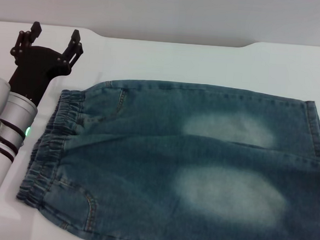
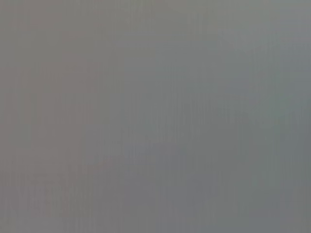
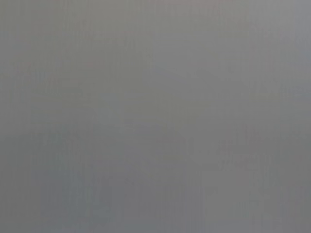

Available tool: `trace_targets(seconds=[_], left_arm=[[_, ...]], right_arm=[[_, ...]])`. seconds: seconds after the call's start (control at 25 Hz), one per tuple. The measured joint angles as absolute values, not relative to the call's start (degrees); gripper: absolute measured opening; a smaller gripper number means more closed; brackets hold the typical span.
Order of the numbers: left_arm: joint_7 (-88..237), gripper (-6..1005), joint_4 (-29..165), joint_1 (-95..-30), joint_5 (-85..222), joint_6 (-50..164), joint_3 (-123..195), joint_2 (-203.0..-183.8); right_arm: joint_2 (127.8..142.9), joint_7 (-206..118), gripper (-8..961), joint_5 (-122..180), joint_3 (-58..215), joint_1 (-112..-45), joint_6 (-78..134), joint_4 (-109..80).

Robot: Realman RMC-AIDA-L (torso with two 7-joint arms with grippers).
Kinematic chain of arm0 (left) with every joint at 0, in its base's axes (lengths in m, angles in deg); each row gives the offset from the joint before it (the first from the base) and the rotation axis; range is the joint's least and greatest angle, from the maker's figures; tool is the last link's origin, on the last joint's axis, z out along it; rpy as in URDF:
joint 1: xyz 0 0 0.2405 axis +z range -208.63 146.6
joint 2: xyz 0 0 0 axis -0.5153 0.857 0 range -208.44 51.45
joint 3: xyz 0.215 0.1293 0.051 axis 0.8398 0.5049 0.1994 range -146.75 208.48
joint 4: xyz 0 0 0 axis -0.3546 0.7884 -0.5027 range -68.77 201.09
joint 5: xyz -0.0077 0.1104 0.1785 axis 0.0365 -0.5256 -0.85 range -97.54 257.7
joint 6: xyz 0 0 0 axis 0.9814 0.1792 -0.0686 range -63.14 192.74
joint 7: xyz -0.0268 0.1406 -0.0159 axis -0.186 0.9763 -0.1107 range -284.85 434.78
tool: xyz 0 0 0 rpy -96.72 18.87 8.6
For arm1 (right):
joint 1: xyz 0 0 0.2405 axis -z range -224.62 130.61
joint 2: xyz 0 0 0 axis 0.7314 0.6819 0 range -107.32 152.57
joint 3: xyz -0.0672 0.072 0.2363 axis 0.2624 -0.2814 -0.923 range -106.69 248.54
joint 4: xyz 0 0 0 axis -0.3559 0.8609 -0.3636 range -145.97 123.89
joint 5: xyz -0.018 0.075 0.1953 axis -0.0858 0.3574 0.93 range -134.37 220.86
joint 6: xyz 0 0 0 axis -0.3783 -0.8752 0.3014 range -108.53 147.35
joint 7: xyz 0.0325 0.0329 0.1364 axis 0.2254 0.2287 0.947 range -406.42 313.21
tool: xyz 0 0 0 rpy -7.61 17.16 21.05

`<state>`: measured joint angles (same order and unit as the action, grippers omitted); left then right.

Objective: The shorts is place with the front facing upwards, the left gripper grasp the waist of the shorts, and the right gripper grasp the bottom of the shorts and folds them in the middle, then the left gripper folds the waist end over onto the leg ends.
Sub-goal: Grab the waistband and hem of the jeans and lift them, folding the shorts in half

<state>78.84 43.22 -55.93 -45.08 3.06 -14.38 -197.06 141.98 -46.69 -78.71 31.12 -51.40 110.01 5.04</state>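
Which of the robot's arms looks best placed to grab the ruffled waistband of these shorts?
The left. The left gripper hovers open over the table just beyond the waist of the shorts, touching nothing. The right gripper is nowhere in view.

- From the head camera we look forward and down on the white table [image 1: 208, 60], near enough that the shorts [image 1: 189, 166] fill most of the view and run past its right and lower edges.
- The left arm [image 1: 0, 131] enters at the left.
- Both wrist cameras give us only flat grey; we cannot tell their facing, nor any overlap with the head view.
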Motion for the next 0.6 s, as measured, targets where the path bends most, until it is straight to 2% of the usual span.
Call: trace_targets(seconds=[0.6], left_arm=[[78.8, 841, 43.1, -55.3, -45.1, 2.4, -14.3, -196.8]], right_arm=[[141.8, -46.5, 652, -78.8, 31.3, -51.0, 110.1, 7.7]])
